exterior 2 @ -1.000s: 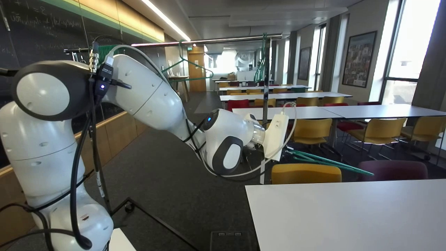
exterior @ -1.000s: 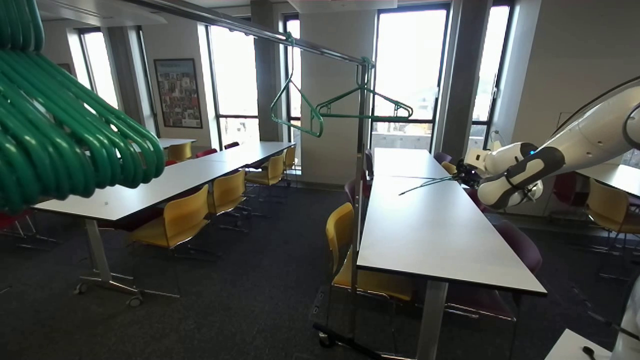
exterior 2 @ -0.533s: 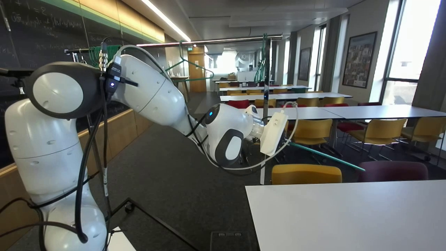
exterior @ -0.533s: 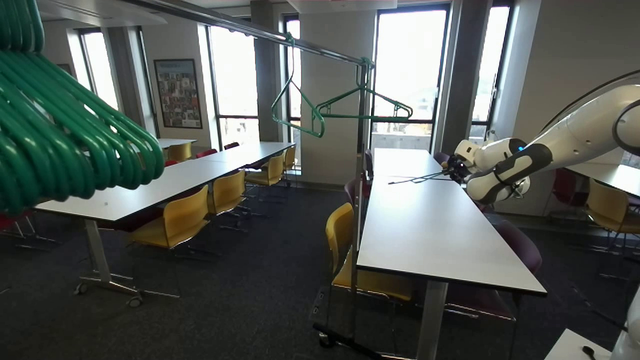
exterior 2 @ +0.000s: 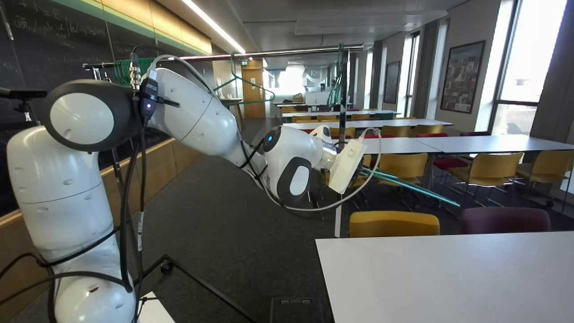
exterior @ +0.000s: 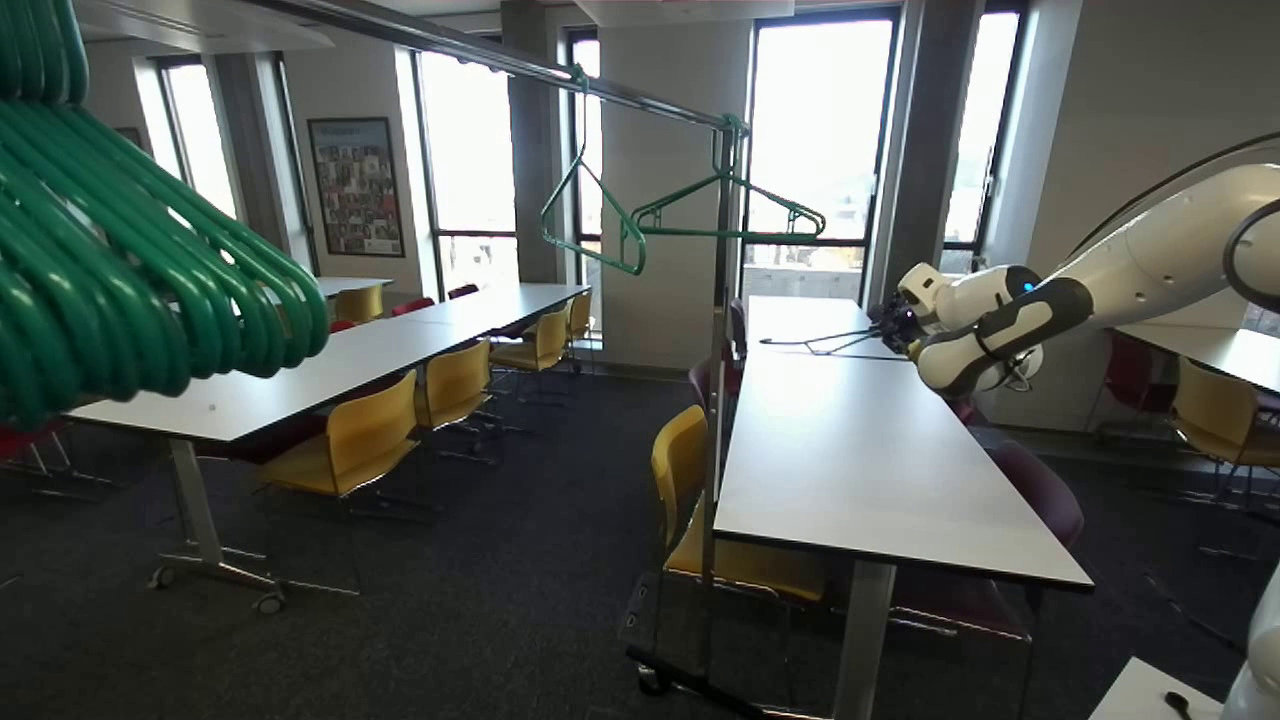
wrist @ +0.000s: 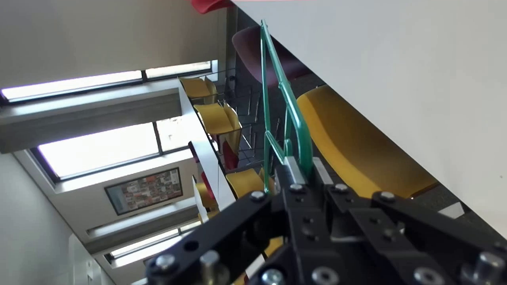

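The held hanger (wrist: 293,107) has been raised and brought nearer the rack (exterior: 714,450) in both exterior views. Earlier seen slanting down toward the rack in an exterior view, it is now seen almost level. The arm (exterior: 1150,260) has been shifted rackward too.

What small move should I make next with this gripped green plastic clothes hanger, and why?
I'd probably raise the black two-fingered gripper slightly, with its jaws shut. It grips the green plastic clothes hanger, which in both exterior views sits much lower than the shiny metal rail, from which similar green plastic hangers hang.
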`<state>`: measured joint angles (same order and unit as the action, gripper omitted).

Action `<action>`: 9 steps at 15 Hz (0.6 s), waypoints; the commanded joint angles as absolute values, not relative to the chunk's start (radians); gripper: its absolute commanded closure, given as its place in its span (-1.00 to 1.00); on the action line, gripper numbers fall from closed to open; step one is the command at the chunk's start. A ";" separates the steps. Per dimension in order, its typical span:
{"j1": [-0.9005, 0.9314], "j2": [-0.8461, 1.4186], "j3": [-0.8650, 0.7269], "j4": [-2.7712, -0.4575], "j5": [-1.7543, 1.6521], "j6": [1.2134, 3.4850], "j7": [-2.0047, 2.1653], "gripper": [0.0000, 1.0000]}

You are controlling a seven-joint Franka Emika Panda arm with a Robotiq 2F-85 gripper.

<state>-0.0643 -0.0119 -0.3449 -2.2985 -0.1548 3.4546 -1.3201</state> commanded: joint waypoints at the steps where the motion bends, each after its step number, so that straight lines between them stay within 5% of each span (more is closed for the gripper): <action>1: -0.067 -0.024 -0.352 -2.416 -0.107 3.458 -1.222 0.96; 9: -0.077 0.007 -0.340 -2.440 -0.122 3.452 -1.180 0.82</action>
<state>-0.0772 0.0069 -0.3403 -2.4402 -0.1223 3.4525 -1.1801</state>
